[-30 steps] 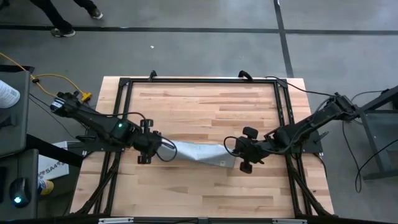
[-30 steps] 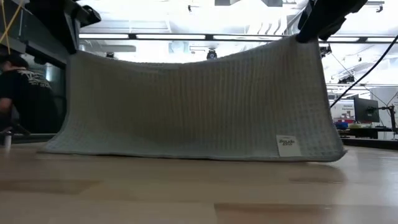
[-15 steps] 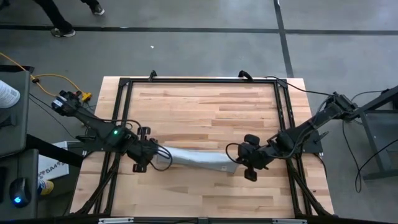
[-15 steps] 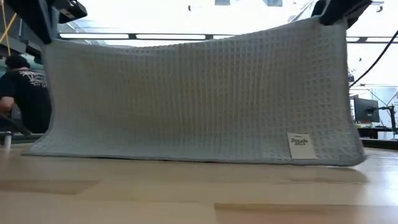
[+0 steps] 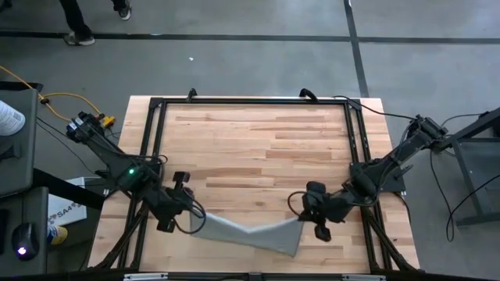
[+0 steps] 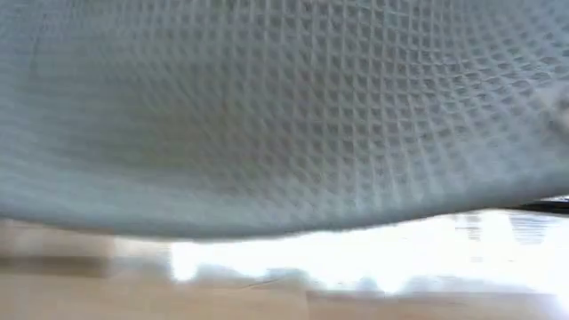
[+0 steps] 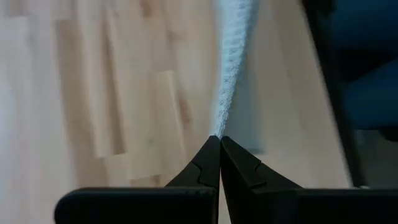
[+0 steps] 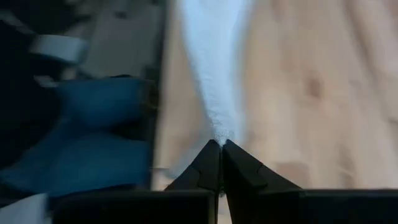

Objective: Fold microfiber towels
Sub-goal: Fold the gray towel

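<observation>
One light grey waffle-textured towel (image 5: 250, 232) hangs stretched between my two grippers over the near part of the wooden table (image 5: 258, 140). My left gripper (image 5: 192, 221) is shut on its left end and my right gripper (image 5: 303, 218) on its right end. In the low view the towel (image 6: 284, 116) fills nearly the whole picture, close to the camera. Its lower edge (image 6: 293, 233) shows above the tabletop with light under it. In the high view its right lower corner (image 5: 290, 250) reaches toward the near edge. My left gripper pinches the towel's top edge at its left end (image 7: 217, 127) between its two shut fingertips. The fingers slope steeply down and point toward the table's right. The edge runs straight away from the tips, and the cloth hangs below it. My right gripper pinches the towel's top edge at its right end (image 8: 219, 132) between its two shut fingertips. The fingers slope down and point toward the table's left. The cloth runs straight away from the tips and hangs below.
A black metal frame (image 5: 156, 105) runs around the tabletop. Bare wood lies over the far half of the table. Boxes and cables (image 5: 55, 211) stand off the left side. A person's feet (image 5: 78, 37) show on the floor beyond the far edge.
Both grippers have carried the towel from the table's middle toward its near edge, both staying shut on it. The towel stays stretched between them. Its lower edge, which lay on the table, has swung toward the low camera and now shows above the wood.
</observation>
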`<state>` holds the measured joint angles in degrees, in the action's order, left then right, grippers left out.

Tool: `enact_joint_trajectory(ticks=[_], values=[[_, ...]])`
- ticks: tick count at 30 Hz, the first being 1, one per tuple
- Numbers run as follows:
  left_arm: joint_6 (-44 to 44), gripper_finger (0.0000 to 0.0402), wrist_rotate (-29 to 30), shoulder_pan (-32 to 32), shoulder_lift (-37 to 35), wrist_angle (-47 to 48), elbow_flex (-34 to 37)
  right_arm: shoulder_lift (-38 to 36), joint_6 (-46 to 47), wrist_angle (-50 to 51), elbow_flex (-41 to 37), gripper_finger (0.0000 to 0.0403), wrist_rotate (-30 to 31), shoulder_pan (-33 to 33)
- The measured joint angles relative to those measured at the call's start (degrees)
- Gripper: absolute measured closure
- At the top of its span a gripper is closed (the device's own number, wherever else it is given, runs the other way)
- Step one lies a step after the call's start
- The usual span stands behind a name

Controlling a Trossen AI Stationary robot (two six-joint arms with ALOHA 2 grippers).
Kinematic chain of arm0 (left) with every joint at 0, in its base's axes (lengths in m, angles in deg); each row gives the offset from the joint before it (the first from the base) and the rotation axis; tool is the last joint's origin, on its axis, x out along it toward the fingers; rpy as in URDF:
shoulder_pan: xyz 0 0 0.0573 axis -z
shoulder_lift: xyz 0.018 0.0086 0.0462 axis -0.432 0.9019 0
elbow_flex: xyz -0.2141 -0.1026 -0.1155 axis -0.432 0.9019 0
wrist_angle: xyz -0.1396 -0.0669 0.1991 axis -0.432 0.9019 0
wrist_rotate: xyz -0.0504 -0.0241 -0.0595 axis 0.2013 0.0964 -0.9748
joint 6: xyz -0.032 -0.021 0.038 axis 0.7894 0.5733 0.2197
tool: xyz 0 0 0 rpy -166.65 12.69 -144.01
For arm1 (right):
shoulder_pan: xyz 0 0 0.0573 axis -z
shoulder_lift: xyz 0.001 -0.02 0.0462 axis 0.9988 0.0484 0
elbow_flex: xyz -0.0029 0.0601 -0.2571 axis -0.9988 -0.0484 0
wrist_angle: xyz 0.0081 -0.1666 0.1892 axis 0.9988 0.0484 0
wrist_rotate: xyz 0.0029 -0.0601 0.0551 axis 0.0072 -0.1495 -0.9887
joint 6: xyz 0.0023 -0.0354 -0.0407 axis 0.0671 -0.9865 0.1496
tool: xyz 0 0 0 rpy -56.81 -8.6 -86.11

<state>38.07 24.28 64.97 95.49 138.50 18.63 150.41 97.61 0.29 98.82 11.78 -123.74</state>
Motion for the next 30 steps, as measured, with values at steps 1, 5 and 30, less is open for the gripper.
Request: enact_joint_trajectory(ticks=[1, 5, 30], values=[[0.0, 0.0401, 0.4, -0.1, 0.0, 1.4, 0.0, 0.0, 1.2, 2.4, 0.0, 0.0399, 1.1, 0.5], [0.3, 0.0401, 0.6, -3.7, -0.1, 3.1, 3.8, 0.0, 5.3, 11.2, 0.0, 0.0399, 3.7, 3.3], [-10.4, 0.0401, -13.9, -21.4, -0.1, -13.9, 22.0, 3.7, -0.3, 6.7, -5.3, 0.0399, -5.3, 13.6]])
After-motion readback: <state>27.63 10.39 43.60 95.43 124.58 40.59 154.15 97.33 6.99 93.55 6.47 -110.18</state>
